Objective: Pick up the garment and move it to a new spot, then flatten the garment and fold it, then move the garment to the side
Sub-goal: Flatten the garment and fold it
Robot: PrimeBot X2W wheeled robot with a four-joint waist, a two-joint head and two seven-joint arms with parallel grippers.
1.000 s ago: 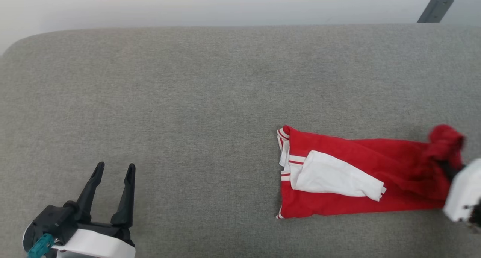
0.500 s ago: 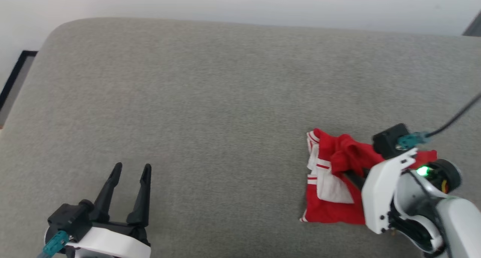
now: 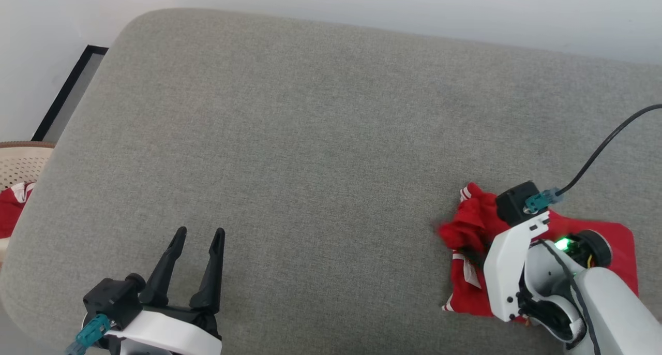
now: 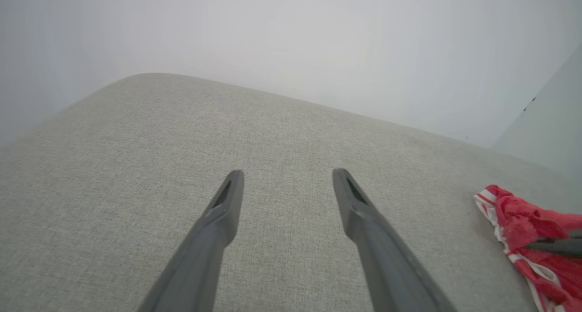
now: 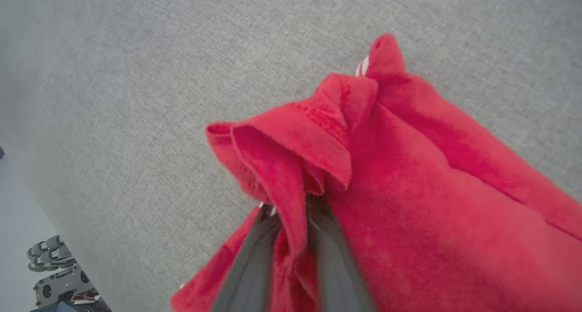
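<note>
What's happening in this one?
The robot is working on a red garment that lies bunched on a grey cushion, over on the robot's right. The right gripper is down on it, with a raised fold of the fabric pinched between its two fingers, so the cloth is doubled over on itself there. The left gripper hangs open over bare cushion, well apart from the garment and holding nothing.

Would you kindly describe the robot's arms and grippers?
The left gripper and right gripper each have two long, dark, tapering fingers on a black base. White shells cover both wrists, with teal connectors; the right also carries a black cable and green light.
</note>
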